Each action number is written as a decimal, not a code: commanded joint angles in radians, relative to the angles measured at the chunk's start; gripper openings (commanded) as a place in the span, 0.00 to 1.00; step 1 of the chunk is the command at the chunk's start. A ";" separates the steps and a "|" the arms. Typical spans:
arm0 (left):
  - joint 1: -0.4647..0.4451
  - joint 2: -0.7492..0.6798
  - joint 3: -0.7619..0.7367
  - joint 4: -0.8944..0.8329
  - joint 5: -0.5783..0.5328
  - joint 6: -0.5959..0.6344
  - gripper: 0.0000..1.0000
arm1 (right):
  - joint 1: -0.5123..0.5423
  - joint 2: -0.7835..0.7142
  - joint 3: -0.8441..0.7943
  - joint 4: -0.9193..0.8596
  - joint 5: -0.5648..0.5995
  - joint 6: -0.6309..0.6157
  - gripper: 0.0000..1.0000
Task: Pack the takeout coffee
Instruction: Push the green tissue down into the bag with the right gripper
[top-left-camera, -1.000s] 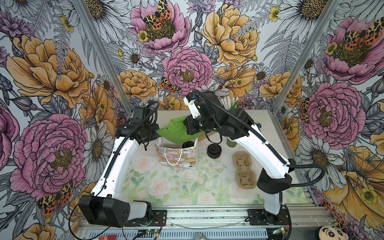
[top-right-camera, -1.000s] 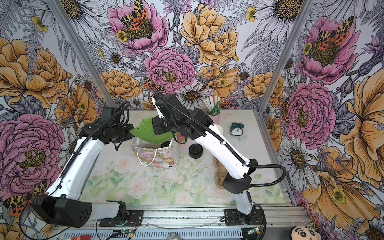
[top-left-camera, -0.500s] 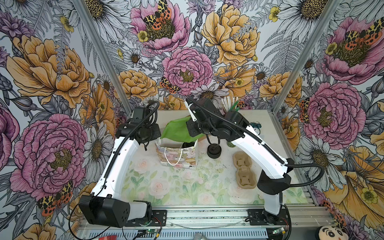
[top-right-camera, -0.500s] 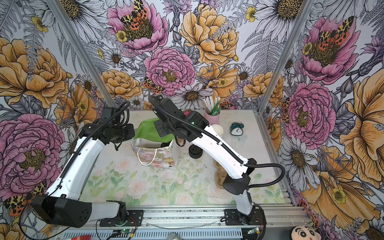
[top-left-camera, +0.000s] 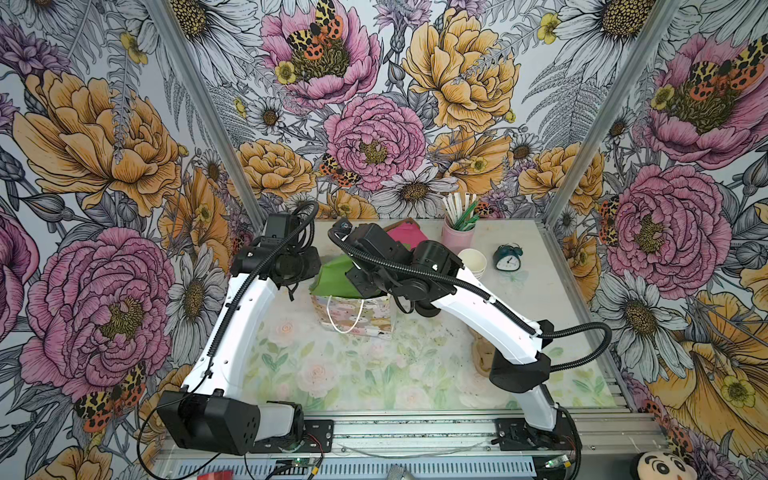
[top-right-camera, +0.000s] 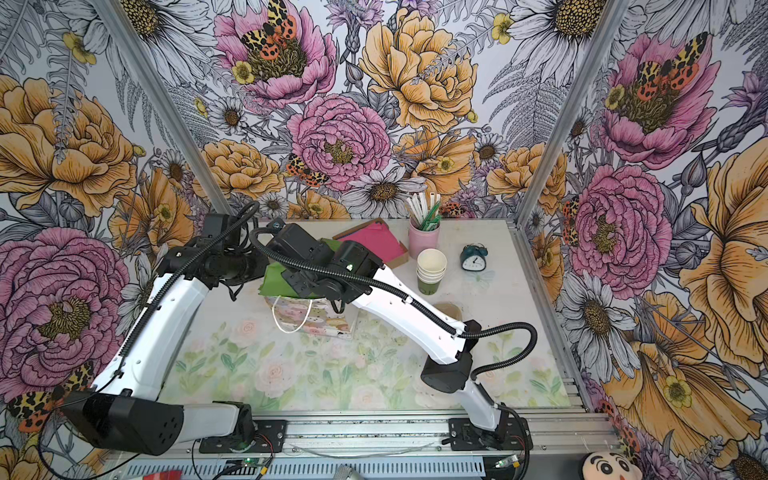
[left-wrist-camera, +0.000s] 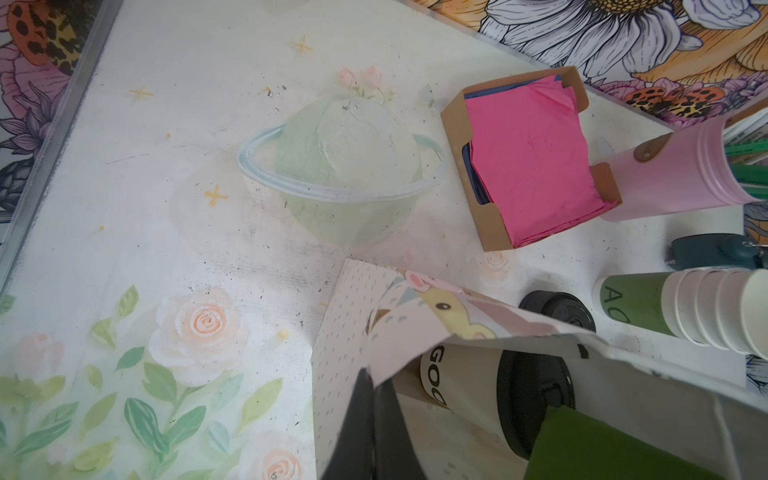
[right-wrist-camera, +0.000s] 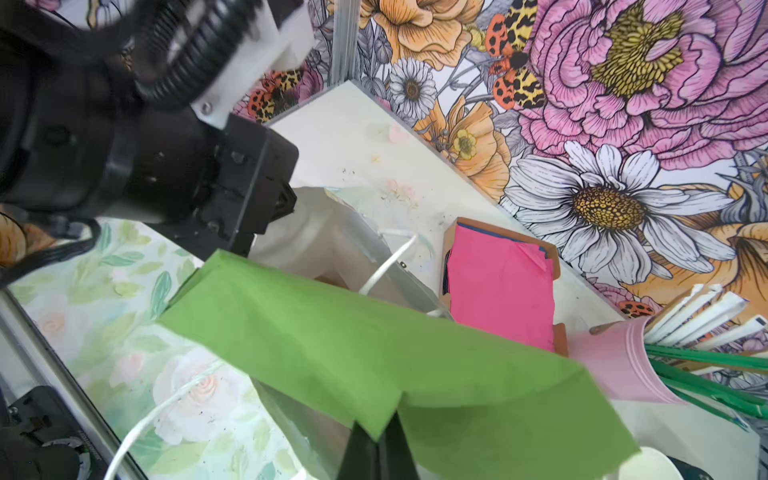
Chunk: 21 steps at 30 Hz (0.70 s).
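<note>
Inside the patterned gift bag (left-wrist-camera: 357, 307), seen from the left wrist, stands the takeout coffee (left-wrist-camera: 478, 378). Its pale cup and black lid show through the open mouth, and it is lined up the same way as the stack of cups (left-wrist-camera: 685, 307) outside. The left gripper (left-wrist-camera: 374, 415) has its fingers pinched tight on the bag's rim. A corner of green tissue (left-wrist-camera: 602, 449) overlaps the lid. The spare lids (left-wrist-camera: 557, 305) and the box of pink napkins (left-wrist-camera: 528, 153) sit on the table just beyond the bag.

From the right wrist, the right gripper (right-wrist-camera: 378, 453) is clamped together on the edge of the tissue, which spreads across the bag's mouth. The coffee is hidden here.

In both top views the bag stands mid-table. One arm is at its left rim, and the other is over its mouth with the tissue. The coffee is out of sight beneath them.
</note>
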 joint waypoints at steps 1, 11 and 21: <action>-0.005 0.002 0.027 0.022 0.025 0.000 0.00 | -0.002 0.014 0.015 -0.046 0.071 -0.026 0.00; -0.005 0.000 0.028 0.022 0.026 0.000 0.00 | -0.007 0.055 0.050 -0.085 0.149 -0.029 0.00; -0.004 0.005 0.028 0.022 0.027 0.000 0.00 | 0.004 0.124 0.096 -0.079 -0.073 -0.024 0.08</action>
